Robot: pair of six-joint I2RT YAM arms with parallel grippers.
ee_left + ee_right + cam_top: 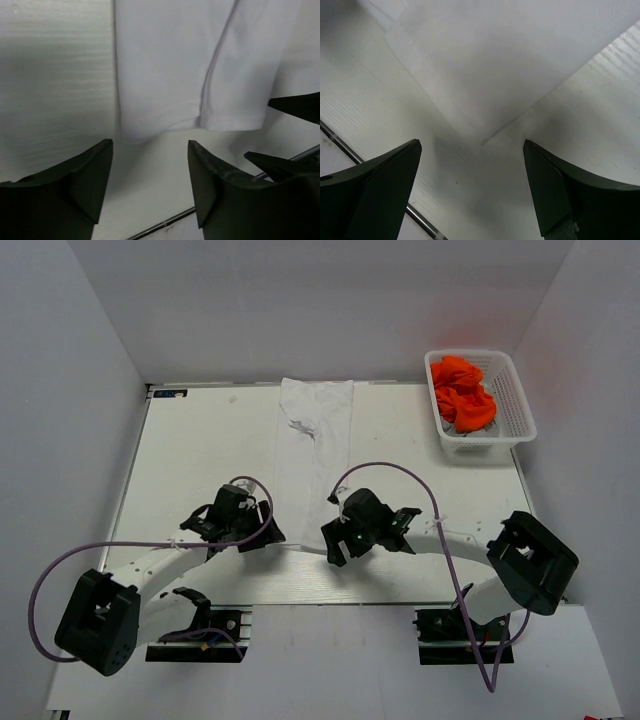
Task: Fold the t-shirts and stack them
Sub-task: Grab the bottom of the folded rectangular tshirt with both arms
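Observation:
A white t-shirt [315,430] lies folded into a long narrow strip down the middle of the table. Its near hem [200,60] shows just ahead of my left gripper [150,150], which is open over bare table with nothing between its fingers. In the top view, my left gripper [264,534] sits at the strip's near left. My right gripper [336,543] sits at its near right. The right gripper [472,145] is also open and empty, and a corner of the white cloth [485,60] lies ahead of it. Orange t-shirts [463,392] are bunched in a basket.
The white lattice basket [520,400] stands at the far right of the table. A metal strip [165,222] marks the table's near edge close under both grippers. The right gripper's dark fingers [295,105] reach into the left wrist view at the right.

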